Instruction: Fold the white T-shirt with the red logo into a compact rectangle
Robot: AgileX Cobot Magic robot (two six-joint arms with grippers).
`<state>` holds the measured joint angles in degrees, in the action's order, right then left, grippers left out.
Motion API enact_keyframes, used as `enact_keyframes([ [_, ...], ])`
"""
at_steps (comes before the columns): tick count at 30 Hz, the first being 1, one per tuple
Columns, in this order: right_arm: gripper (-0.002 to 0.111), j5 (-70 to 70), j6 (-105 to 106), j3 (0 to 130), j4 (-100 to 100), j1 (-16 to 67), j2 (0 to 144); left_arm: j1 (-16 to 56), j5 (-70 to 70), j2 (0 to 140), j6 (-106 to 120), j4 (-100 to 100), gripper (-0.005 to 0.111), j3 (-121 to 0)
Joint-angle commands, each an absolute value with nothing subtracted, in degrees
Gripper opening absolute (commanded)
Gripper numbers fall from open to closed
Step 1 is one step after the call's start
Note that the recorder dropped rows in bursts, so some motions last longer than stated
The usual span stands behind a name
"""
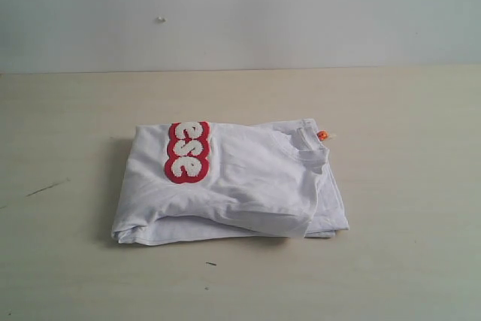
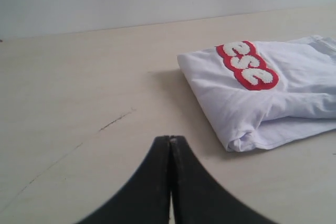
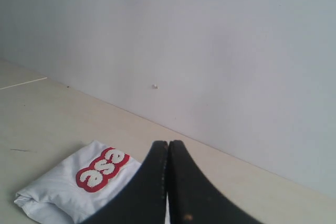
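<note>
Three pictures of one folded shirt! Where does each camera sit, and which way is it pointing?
Exterior view: off the arms, raised, facing across the table to the wall; the folded white T-shirt lies mid-picture; no arm shows.
Left wrist view: on the left arm, low over the table, facing the shirt's folded edge; the shut left gripper shows in front.
Right wrist view: on the right arm, aimed mostly at the wall; the shut right gripper in front, the shirt beyond it.
Shared: all three show the red logo, letters "ese".
</note>
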<state>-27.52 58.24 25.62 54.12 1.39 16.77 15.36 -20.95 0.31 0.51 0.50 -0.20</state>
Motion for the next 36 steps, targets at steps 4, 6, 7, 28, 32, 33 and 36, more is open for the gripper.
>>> enact_keyframes([
  [4, 0.0, -27.54, 58.19, 25.47, 54.4, 1.36, 16.54, 15.34, -20.54, 0.0, 2.97, 1.99, 0.0, 0.0],
  [6, 0.0, -27.54, 58.19, 25.47, 54.4, 1.36, 16.54, 15.34, -20.54, 0.0, 2.73, 1.99, 0.0, 0.0],
  [7, 0.0, -27.54, 58.19, 25.47, 54.4, 1.36, 16.54, 15.34, -20.54, 0.0, 2.55, 1.99, 0.0, 0.0],
  [28, 0.0, -27.54, 58.19, 25.47, 54.4, 1.36, 16.54, 11.6, -20.43, 0.0, 1.35, 1.99, 0.0, 0.0],
  [32, 0.0, -27.54, 58.19, 25.47, 54.4, 1.36, 16.54, 9.4, -20.43, 0.0, 1.13, 1.99, 0.0, 0.0],
  [33, 0.0, -27.54, 58.19, 25.47, 54.4, 1.36, 16.54, 9.06, -20.43, 0.0, 1.12, 1.99, 0.0, 0.0],
  [36, 0.0, -27.54, 58.19, 25.47, 54.4, 1.36, 16.54, 8.93, -20.43, 0.0, 1.12, 1.99, 0.0, 0.0],
])
